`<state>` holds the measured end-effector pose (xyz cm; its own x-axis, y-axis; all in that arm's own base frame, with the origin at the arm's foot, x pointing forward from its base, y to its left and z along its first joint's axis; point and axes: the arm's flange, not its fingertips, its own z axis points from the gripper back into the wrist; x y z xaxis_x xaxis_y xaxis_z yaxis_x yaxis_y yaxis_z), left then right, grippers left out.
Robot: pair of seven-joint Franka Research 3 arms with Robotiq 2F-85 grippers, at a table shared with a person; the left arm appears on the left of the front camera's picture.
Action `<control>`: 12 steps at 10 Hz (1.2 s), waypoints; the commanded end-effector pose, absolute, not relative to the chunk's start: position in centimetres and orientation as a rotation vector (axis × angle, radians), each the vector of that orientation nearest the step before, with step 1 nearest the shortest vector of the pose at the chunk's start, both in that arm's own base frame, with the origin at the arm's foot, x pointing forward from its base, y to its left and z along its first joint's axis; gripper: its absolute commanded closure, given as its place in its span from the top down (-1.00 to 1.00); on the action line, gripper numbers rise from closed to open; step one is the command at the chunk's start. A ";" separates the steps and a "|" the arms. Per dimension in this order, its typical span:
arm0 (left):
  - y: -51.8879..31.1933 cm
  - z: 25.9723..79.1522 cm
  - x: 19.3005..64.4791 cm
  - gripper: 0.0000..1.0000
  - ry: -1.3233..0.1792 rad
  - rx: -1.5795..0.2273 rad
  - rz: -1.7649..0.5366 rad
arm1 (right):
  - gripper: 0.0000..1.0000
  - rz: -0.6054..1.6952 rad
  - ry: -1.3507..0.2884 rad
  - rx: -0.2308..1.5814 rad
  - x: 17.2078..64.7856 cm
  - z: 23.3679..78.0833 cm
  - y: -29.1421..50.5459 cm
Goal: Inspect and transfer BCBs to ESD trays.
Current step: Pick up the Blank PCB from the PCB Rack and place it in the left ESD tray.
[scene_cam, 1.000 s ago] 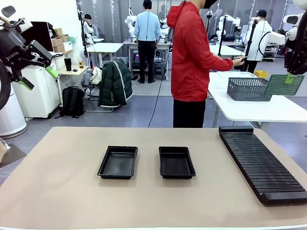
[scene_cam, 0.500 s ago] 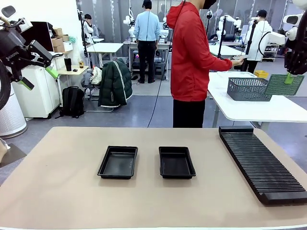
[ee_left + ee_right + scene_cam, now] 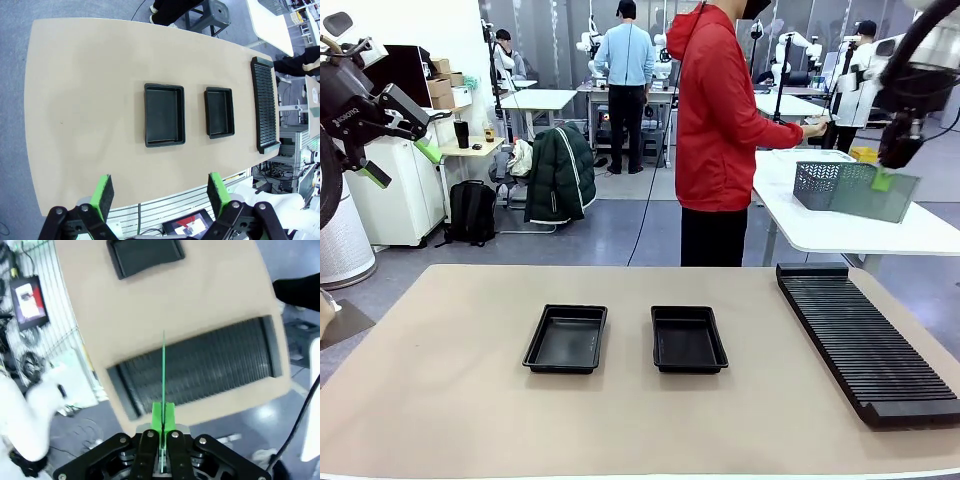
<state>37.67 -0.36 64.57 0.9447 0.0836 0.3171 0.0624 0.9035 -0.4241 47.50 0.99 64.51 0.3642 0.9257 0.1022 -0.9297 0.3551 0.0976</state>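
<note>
While the right arm hangs high over the table's right end, right gripper [image 3: 163,414]: pads clenched on one edge of the BCB [image 3: 163,360].
BCB: held aloft, seen edge-on in the right wrist view, in line above the slotted rack [image 3: 865,345], well apart from it.
Left gripper [image 3: 161,182]: jaws released and spread wide, nothing between them, high above the table [image 3: 440,380].
Left ESD tray [image 3: 566,339], right ESD tray [image 3: 688,339]: side by side at mid-table, not touching, left of the slotted rack.

The left gripper [image 3: 160,184], jaws apart, looks down on two ESD trays [image 3: 164,116] beside a ribbed rack [image 3: 265,107].
</note>
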 end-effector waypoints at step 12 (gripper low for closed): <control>-0.2 64.3 37.7 0.99 -0.347 -0.449 0.015 | -0.96 0.254 -0.022 0.741 43.5 46.3 16.9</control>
